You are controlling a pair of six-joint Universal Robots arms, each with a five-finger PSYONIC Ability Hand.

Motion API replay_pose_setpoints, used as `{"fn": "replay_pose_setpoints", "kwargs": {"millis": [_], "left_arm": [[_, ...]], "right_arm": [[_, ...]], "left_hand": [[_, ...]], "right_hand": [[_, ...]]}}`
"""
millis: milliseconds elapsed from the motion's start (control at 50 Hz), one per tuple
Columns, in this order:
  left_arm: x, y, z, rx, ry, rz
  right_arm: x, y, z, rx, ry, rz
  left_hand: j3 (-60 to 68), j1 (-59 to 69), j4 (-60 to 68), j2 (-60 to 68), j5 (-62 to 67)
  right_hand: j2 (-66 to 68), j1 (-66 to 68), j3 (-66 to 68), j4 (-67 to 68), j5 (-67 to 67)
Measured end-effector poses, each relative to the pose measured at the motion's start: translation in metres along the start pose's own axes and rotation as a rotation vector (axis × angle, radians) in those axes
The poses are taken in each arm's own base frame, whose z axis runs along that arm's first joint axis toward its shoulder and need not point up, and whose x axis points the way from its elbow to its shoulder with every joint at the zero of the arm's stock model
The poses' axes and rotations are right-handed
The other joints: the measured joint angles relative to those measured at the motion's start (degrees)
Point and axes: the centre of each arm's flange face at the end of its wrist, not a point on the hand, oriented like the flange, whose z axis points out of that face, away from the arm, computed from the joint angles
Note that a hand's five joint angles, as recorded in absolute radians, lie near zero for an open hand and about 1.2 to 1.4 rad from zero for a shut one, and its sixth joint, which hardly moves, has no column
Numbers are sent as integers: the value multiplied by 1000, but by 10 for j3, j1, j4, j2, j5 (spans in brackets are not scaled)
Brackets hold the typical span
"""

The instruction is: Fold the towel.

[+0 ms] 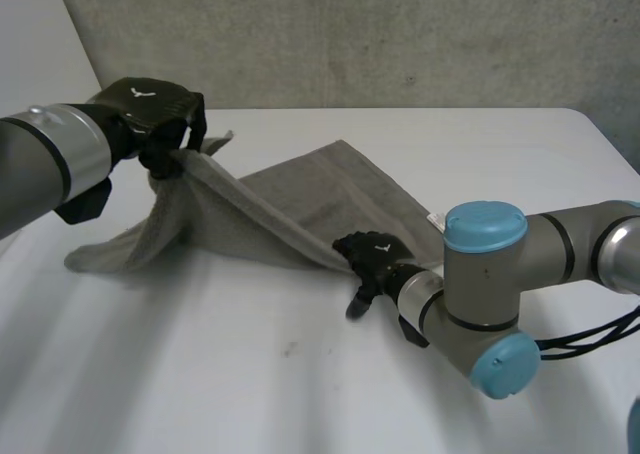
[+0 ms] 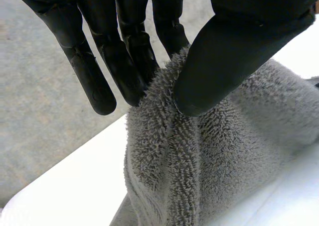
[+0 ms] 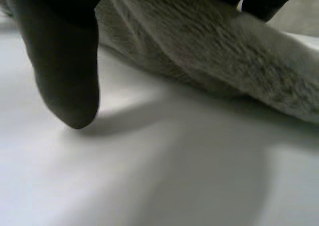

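A grey towel (image 1: pixel 280 209) lies partly spread on the white table (image 1: pixel 250 384). My left hand (image 1: pixel 155 109) holds its left part raised off the table. In the left wrist view the thumb (image 2: pixel 224 52) presses a bunched fold of the towel (image 2: pixel 199 161) against the fingers (image 2: pixel 124 61). A taut ridge runs from there down to my right hand (image 1: pixel 370 254), which sits low at the towel's near edge. In the right wrist view my right hand's thumb (image 3: pixel 65 61) points down at the table, apart from the towel (image 3: pixel 224 61), while the fingers lie over the cloth.
The towel's left end droops onto the table below my left hand. A small white label (image 1: pixel 436 218) shows at its right edge, beside the right arm's blue-capped joint (image 1: pixel 485 229). Bare table runs along the front, and a grey wall stands behind.
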Motion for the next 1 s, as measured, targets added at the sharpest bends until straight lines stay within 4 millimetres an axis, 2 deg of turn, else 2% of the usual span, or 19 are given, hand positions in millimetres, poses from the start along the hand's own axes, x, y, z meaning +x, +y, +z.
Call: {"fn": "replay_pose_setpoints", "kwargs": {"millis": [40, 100, 220, 320, 340, 440, 480, 540, 640, 740, 820, 940, 1000], "left_arm": [[-6, -1, -1, 4, -17, -12], [-14, -1, -3, 9, -39, -24], [-25, -1, -5, 20, -72, -42], [-33, 0, -5, 28, -96, -50], [-33, 0, -5, 28, -98, -50], [-37, -2, -8, 39, -111, -51], [-38, -6, -12, 54, -118, -48], [-39, -14, -18, 82, -129, -43], [-39, -28, -33, 136, -146, -31], [-36, -38, -49, 174, -153, -21], [-29, -32, -55, 159, -139, -20], [-20, -12, -51, 94, -107, -27], [-16, 4, -39, 45, -88, -33]], "right_arm": [[5, -2, 4, 24, 33, -6], [9, -6, 7, 54, 59, -11], [20, -29, 1, 125, 92, -26], [42, -74, -18, 228, 149, -82], [44, -78, -21, 237, 154, -89], [56, -129, -54, 312, 201, -240], [54, -155, -76, 328, 212, -333], [47, -183, -103, 317, 214, -434], [33, -210, -138, 228, 189, -524], [20, -223, -164, 87, 140, -579], [21, -226, -172, 24, 110, -601], [30, -223, -167, -6, 89, -600], [36, -211, -154, -45, 69, -590]], "left_hand": [[0, 0, 0, 0, 0], [0, 0, 0, 0, 0], [0, 0, 0, 0, 0], [1, 0, 0, 0, 0], [1, 0, 0, 0, 0], [1, 0, 0, 0, 0], [1, 0, 1, 0, 0], [1, 0, 1, 1, 1], [1, 4, 1, 1, 3], [1, 5, 1, 1, 3], [1, 5, 1, 1, 3], [1, 5, 1, 1, 5], [1, 5, 1, 1, 5]], "right_hand": [[204, 206, 192, 190, 194], [410, 406, 382, 388, 398], [434, 435, 433, 442, 435], [434, 435, 433, 442, 435], [434, 435, 433, 442, 435], [442, 435, 433, 442, 435], [442, 435, 435, 442, 435], [442, 435, 435, 442, 435], [442, 435, 435, 442, 436], [442, 435, 435, 442, 437], [442, 435, 435, 442, 437], [442, 435, 435, 442, 437], [442, 435, 435, 442, 440]]}}
